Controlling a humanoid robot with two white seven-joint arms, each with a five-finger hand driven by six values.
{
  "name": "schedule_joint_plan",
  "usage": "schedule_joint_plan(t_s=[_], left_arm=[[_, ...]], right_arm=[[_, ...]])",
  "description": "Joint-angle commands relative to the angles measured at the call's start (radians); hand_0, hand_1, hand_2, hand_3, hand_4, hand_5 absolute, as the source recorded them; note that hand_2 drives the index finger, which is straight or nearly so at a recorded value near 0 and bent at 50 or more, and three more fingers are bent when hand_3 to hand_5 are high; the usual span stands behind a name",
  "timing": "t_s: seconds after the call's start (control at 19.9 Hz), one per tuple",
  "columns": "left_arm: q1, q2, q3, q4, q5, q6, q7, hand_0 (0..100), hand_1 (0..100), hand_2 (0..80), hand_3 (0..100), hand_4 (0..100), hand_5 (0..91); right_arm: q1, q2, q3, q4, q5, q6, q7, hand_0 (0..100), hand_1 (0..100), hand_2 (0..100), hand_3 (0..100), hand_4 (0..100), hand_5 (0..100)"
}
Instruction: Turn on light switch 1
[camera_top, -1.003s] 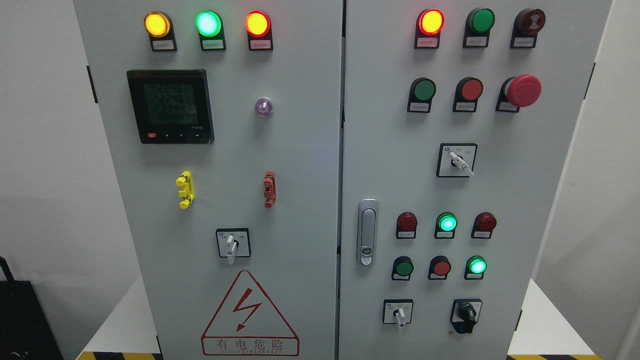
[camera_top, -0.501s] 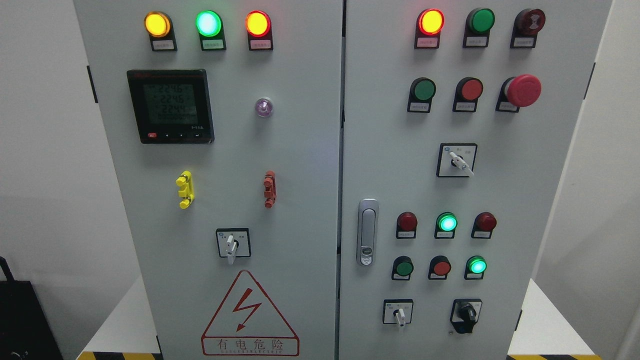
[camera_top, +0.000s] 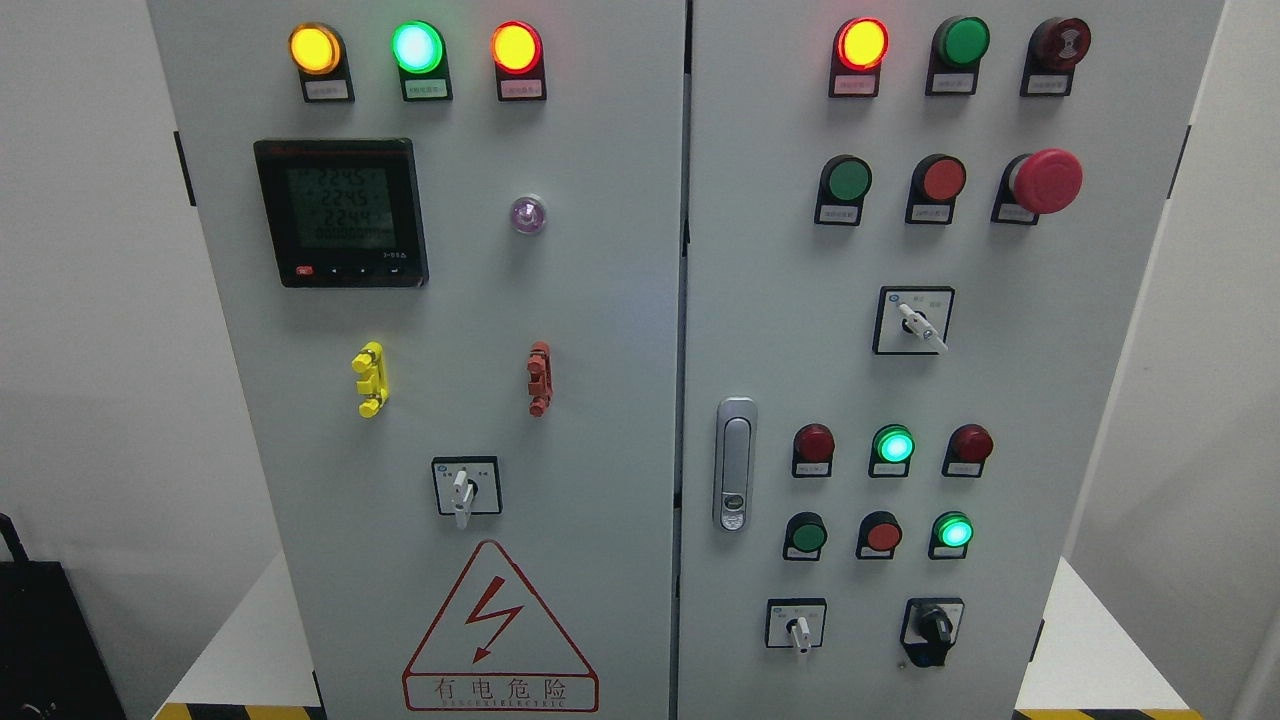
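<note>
Grey steel cabinet (camera_top: 600, 300), 2 doors. Low on left door: white-handled selector switch (camera_top: 462, 490), handle pointing down, just above red warning triangle (camera_top: 500, 630). On right door: mid-height selector (camera_top: 915, 322), handle tilted; bottom-row selector (camera_top: 798, 627); black knob (camera_top: 935, 625) beside it. Labels too small to tell which is light switch 1. No hands in frame; finger state cannot be told.
</note>
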Motion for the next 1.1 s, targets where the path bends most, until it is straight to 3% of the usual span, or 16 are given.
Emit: schedule_joint_plan(t_s=[0.0, 0.15, 0.35, 0.65, 0.85, 1.05], left_arm=[[0.015, 0.018, 0.069, -0.598, -0.052, -0.005, -0.009, 25, 0, 1.6, 23, 35, 0.0], [0.017, 0.018, 0.069, -0.765, -0.052, -0.005, -0.014, 24, 0, 6.8, 27, 38, 0.4], [0.017, 0.02, 0.077, -0.981, -0.054, -0.005, -0.012, 22, 2, 12.3, 33, 45, 10.2], [0.017, 0.018, 0.097, -1.176, -0.052, -0.012, -0.014, 12, 15, 18.2, 42, 58, 25.5], [0.009, 0.012, 0.088, -1.193, -0.051, -0.08, -0.015, 2, 25, 27.5, 52, 67, 52.6], [-0.018, 0.008, 0.081, -1.193, -0.051, -0.08, -0.023, 0, 30, 34.5, 65, 78, 66.7]], right_arm=[[0.0, 0.0, 0.0, 0.0, 0.0, 0.0, 0.0, 0, 0, 0, 0, 0, 0], [0.0, 0.0, 0.0, 0.001, 0.0, 0.0, 0.0, 0, 0, 0, 0, 0, 0], [0.0, 0.0, 0.0, 0.0, 0.0, 0.0, 0.0, 0, 0, 0, 0, 0, 0], [0.0, 0.0, 0.0, 0.001, 0.0, 0.0, 0.001, 0, 0, 0, 0, 0, 0], [0.0, 0.0, 0.0, 0.0, 0.0, 0.0, 0.0, 0, 0, 0, 0, 0, 0], [0.0, 0.0, 0.0, 0.0, 0.0, 0.0, 0.0, 0, 0, 0, 0, 0, 0]])
